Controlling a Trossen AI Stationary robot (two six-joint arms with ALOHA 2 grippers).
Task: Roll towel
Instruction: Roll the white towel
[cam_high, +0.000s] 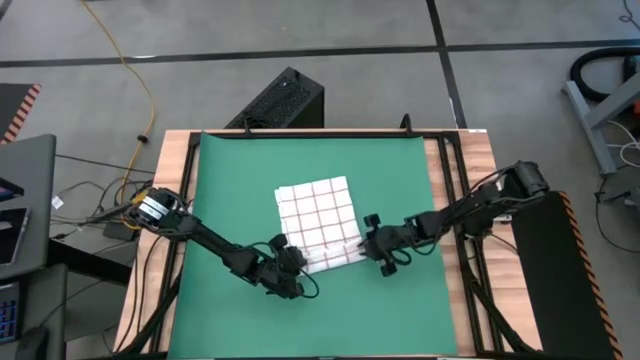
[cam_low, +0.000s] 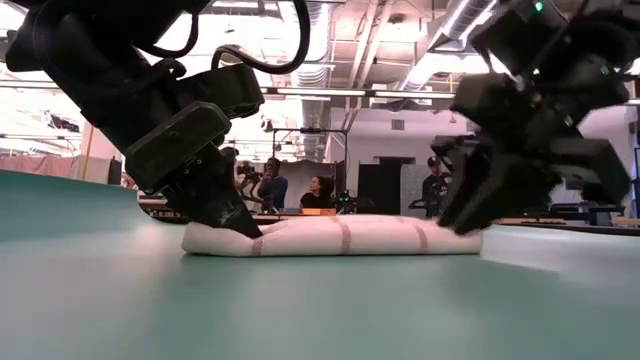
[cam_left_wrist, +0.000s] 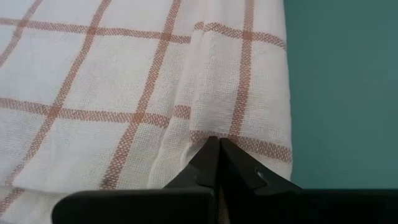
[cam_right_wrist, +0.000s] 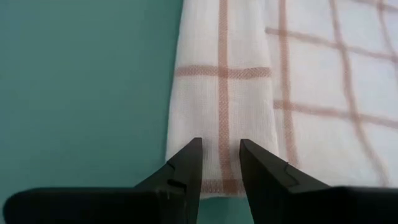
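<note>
Green mat (cam_high: 230, 180) covers most of the wooden surface (cam_high: 480, 160), and the towel (cam_high: 318, 222) lies near the mat's middle, white with a grid of thin red-brown lines. Its near edge is turned over into a low roll, which the low view shows as a flat, rounded band lying on the mat (cam_low: 330, 236). At one end of that roll sits the left gripper (cam_high: 287, 262), its fingers (cam_left_wrist: 202, 169) closed together with their tips pressed against the folded edge of the towel (cam_left_wrist: 124, 93); whether any cloth is pinched between them cannot be told. At the other end of the roll sits the right gripper (cam_high: 367, 247), its fingers (cam_right_wrist: 186, 168) a little apart with a narrow gap, tips just above the towel's rolled end (cam_right_wrist: 249, 87) and holding nothing. Beyond the mat, in the low view, people (cam_low: 322, 190) sit in the room behind the roll.
</note>
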